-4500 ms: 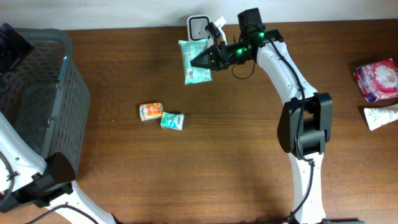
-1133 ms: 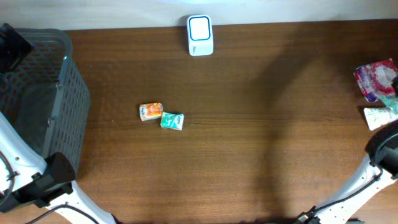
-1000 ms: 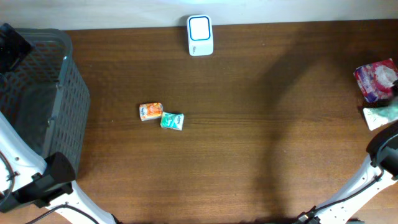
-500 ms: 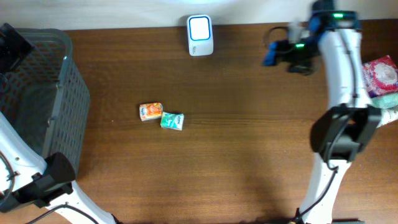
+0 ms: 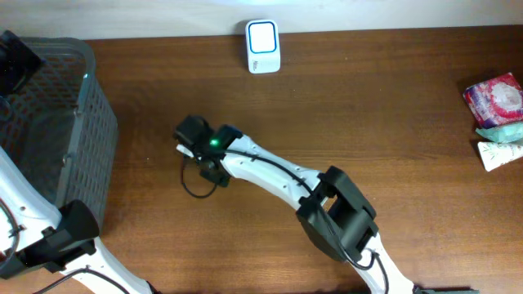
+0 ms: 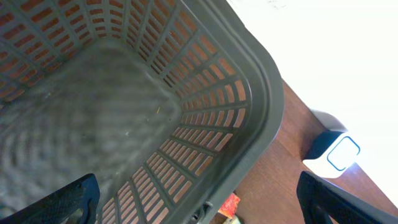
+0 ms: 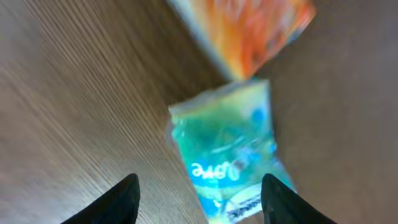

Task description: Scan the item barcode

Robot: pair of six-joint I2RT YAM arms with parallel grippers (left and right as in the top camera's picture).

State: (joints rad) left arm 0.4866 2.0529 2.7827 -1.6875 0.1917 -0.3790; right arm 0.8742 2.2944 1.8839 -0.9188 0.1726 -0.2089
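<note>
Overhead: right arm [image 5: 270,171] stretched across the surface [image 5: 368,106] to the two small packets left of centre. Its wrist head covers them from above. Barcode scanner [image 5: 263,46] stands at the far edge, well apart from the packets. Basket [image 5: 90,106] on the left. Three more packets, a pink packet [image 5: 493,100] among them, lie at the far right edge.

Right wrist view: right hand [image 7: 199,202] spread, one finger on each side of the green packet [image 7: 224,149], which lies flat on the wood. Nothing pinched yet. Picture is smeared, so I cannot say whether the right-side finger already brushes the packet's edge. Orange packet [image 7: 249,31] lies just beyond, one corner touching or very nearly touching the green one.

Left wrist view: left hand [image 6: 205,205] fully spread over the basket, holding nothing.

Judged step: closing on the green packet to carry it to the scanner.

Risks from here:
- Fingers sit near one end of the packet. A pinch there may let the soft wrapper droop or twist, turning the barcode away from the scanner window.
- A finger landing on top rather than beside would push the packet along the wood instead of gripping it.
- Orange packet sits close enough to be nudged or dragged.
- Barcode side not visible, so it may face down.
</note>
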